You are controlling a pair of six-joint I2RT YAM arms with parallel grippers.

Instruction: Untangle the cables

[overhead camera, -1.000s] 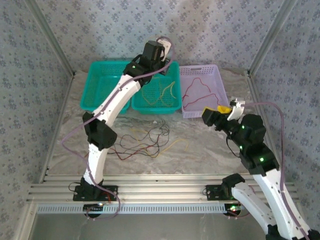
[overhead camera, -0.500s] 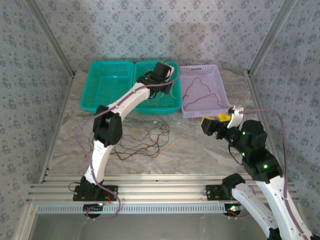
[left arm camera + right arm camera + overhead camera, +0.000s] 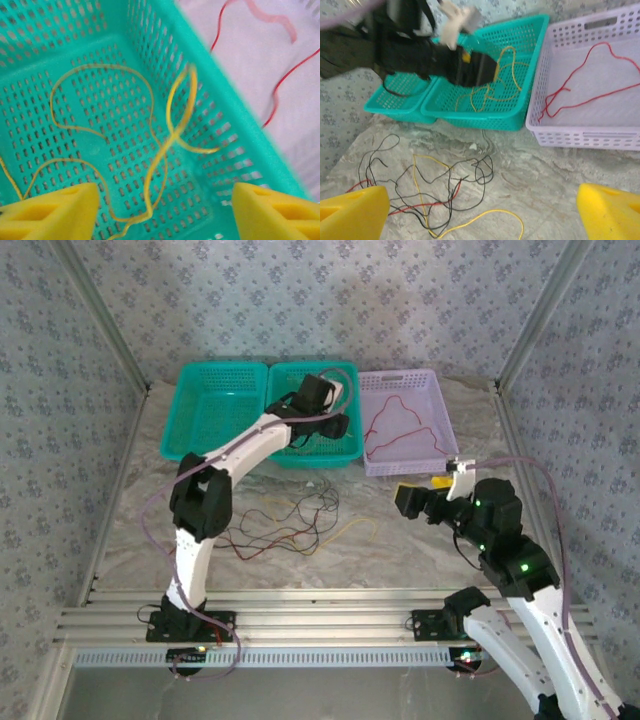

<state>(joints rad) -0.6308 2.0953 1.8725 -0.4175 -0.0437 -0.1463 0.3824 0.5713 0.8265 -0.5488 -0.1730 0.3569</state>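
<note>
A tangle of black, red and yellow cables (image 3: 285,525) lies on the marble table, seen in the right wrist view as cables (image 3: 440,192) below my fingers. My left gripper (image 3: 335,425) hangs above the middle green basket (image 3: 310,460), open. Its yellow fingers (image 3: 55,210) stand wide apart, touching nothing. A loose yellow cable (image 3: 165,145) lies on the basket floor between and beyond them. My right gripper (image 3: 415,498) hovers over the table right of the tangle, open and empty (image 3: 482,210). A red cable (image 3: 400,430) lies in the lilac basket (image 3: 400,468).
An empty green basket (image 3: 210,410) stands left of the middle one. Blue patterned walls and metal posts close in the back and sides. Aluminium rails run along the near edge (image 3: 320,620). Bare marble lies between the tangle and my right arm.
My left gripper came down from above the baskets towards the middle green one and opened, letting go of the yellow cable. My right gripper shifted slightly left and down and opened wider.
</note>
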